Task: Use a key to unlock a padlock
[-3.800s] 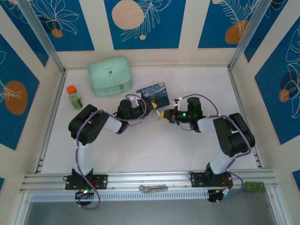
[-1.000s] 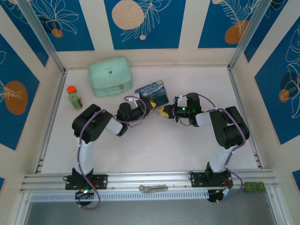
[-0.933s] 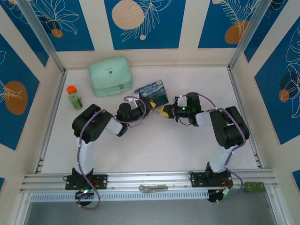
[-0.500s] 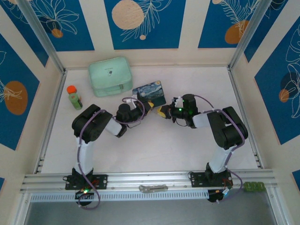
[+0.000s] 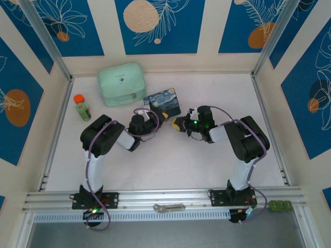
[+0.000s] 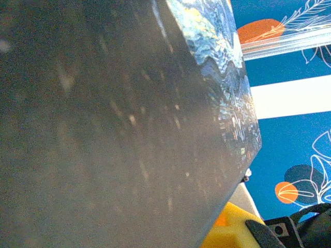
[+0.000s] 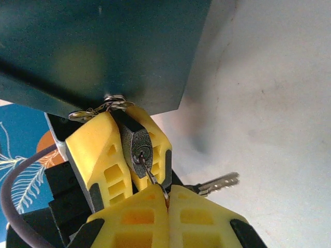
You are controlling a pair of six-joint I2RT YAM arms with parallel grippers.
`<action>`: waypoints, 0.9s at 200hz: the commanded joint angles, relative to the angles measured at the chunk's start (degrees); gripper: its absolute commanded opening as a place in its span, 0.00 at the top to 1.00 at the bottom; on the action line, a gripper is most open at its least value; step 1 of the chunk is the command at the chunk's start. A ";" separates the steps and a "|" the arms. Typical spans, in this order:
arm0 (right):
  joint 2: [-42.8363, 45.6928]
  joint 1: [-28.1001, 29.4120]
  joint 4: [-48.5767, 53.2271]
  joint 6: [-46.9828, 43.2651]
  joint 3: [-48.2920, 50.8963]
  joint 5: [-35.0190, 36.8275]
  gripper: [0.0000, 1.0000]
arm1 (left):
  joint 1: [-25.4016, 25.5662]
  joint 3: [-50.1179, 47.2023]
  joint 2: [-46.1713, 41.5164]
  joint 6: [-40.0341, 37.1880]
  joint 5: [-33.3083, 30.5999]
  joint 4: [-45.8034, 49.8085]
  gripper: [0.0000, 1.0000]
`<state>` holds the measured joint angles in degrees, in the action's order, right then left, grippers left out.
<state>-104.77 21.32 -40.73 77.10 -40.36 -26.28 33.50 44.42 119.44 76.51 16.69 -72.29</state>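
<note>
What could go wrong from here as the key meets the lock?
The key is pinched only by the very tips of the right gripper; turning may make it slip or bend. The spare key dangling beside it could snag. The padlock, clamped by the left gripper, hangs from the tin, so twisting may drag the tin.

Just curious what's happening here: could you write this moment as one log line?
phase: key at keyhole | left gripper: clamps padlock at tin edge | right gripper: pinches key
</note>
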 commanded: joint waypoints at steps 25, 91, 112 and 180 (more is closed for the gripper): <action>0.64 -0.32 0.14 -5.61 -2.51 2.50 1.00 | 5.11 1.49 -0.91 0.74 13.01 -5.58 1.00; 2.82 -3.29 7.76 -15.93 -4.86 -0.90 1.00 | 5.14 0.31 -1.83 0.93 13.64 -4.42 1.00; 2.60 -3.31 7.90 -18.05 -5.04 -1.48 1.00 | 5.16 0.57 -2.10 0.90 13.55 -3.20 1.00; 2.48 -2.22 2.14 -22.19 -2.51 4.59 1.00 | 5.05 1.18 -3.13 2.59 13.71 -0.10 1.00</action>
<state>-102.54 18.31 -30.85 56.75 -42.22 -28.67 34.30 44.51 119.42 78.22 19.00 -70.91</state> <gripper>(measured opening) 0.050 0.122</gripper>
